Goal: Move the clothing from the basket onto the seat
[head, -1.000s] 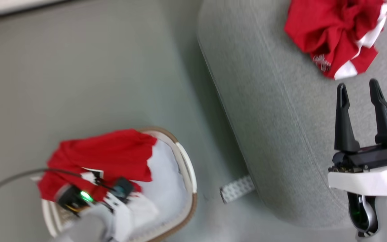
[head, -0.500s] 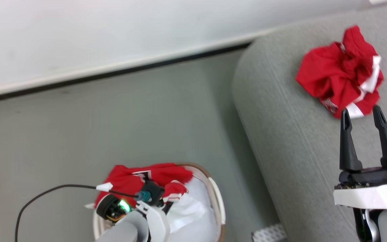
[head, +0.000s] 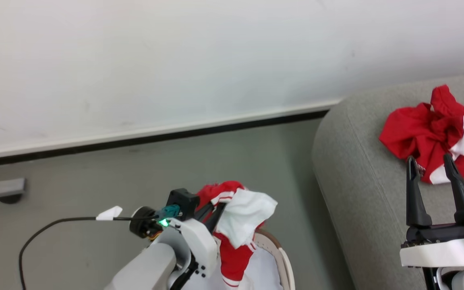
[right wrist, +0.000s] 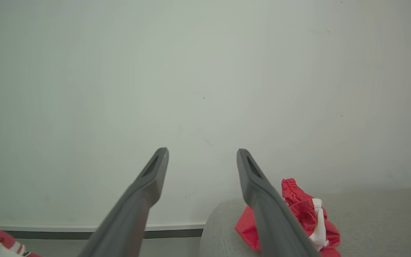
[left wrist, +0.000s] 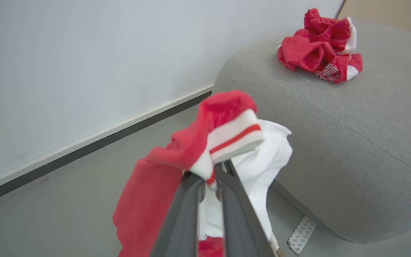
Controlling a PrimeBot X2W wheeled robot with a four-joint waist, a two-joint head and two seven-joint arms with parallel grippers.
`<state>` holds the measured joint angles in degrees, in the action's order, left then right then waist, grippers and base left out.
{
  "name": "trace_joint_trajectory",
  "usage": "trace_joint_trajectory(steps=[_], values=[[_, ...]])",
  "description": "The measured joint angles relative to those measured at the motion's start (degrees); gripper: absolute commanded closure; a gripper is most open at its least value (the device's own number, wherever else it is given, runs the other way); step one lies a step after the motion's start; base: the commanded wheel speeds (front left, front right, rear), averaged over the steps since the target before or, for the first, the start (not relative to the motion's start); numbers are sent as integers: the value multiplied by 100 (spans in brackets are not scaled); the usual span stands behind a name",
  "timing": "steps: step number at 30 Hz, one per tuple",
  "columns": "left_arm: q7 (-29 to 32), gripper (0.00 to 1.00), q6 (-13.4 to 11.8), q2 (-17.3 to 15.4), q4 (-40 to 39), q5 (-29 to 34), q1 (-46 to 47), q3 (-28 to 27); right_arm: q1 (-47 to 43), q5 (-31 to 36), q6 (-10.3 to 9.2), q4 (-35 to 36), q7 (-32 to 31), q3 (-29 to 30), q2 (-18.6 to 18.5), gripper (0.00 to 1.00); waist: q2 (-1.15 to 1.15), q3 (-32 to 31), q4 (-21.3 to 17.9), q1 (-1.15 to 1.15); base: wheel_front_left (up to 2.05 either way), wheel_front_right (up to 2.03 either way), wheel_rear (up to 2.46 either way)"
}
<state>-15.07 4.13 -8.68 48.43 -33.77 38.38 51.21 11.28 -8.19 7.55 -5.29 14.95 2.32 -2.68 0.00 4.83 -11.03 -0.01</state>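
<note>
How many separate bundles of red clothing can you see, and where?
2. One crumpled red garment lies on the grey seat; one red-and-white garment hangs from the left gripper above the basket. More may be hidden in the basket.

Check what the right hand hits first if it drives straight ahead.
Likely the wall: seen from the wrist, the right hand aims at bare wall, with the garment on the seat lower and off to one side. Depth unclear.

Clothing (left wrist: pixel 191 146) is red with a white, red-striped cuff (left wrist: pixel 234 138); seat (left wrist: pixel 351 117) light grey; basket (head: pixel 283 257) seemingly cream.
</note>
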Motion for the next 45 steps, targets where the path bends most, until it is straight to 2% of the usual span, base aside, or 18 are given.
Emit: trace_joint_trajectory(steps=[16,30,45], values=[[47,100,-166,-193,-1340,349,195,-530,-284,-154,1,-208,1,-370,-3,0,0,-512,265,1,0,0,0],[421,100,-319,-358,-2458,85,694,-865,-409,-390,1,-414,1,-979,0,0,0,-592,345,1,0,0,0],[566,100,-411,-437,-2835,-12,472,-790,-321,-460,1,-622,1,-1517,-1,0,0,-538,450,1,0,0,0]])
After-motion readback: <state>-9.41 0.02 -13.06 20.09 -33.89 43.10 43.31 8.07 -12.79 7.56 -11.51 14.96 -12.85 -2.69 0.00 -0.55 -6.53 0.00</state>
